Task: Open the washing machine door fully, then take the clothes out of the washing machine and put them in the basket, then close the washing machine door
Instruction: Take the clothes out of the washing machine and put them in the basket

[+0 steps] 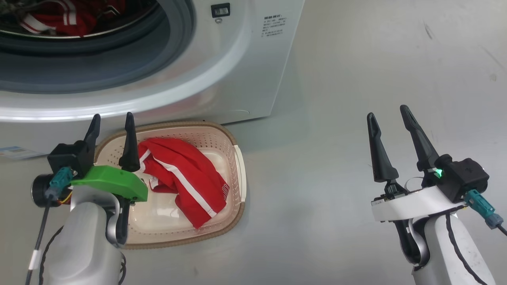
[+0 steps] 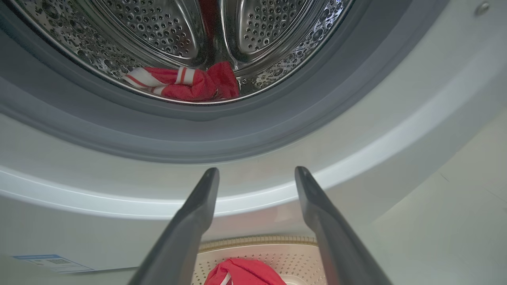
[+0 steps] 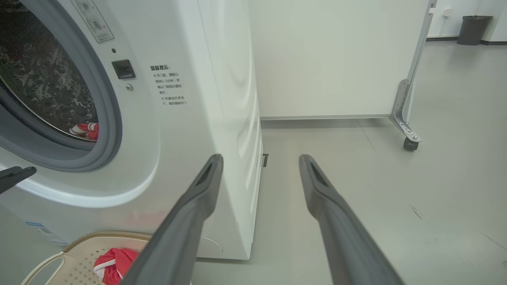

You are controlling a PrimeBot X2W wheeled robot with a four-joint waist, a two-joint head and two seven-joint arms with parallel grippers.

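Observation:
The white washing machine [image 1: 253, 79] stands with its mouth uncovered; its door is out of view. Red clothes [image 1: 59, 18] with white stripes lie at the bottom of the steel drum [image 2: 166, 35], and they show as a red and white heap [image 2: 186, 83] in the left wrist view. The cream basket [image 1: 237, 158] sits on the floor before the machine with red shorts [image 1: 186, 174] inside. My left gripper [image 1: 112, 122] hangs open and empty over the basket's near left rim, fingers toward the machine. My right gripper [image 1: 387, 113] is open and empty over bare floor to the right.
A grey rubber gasket [image 2: 237, 130] rings the drum mouth. A white wheeled partition [image 3: 336, 59] stands behind the machine's right side, with its caster [image 3: 410, 143] on the floor. A dark bin [image 3: 473, 29] sits far back. Grey floor [image 1: 376, 59] spreads to the right.

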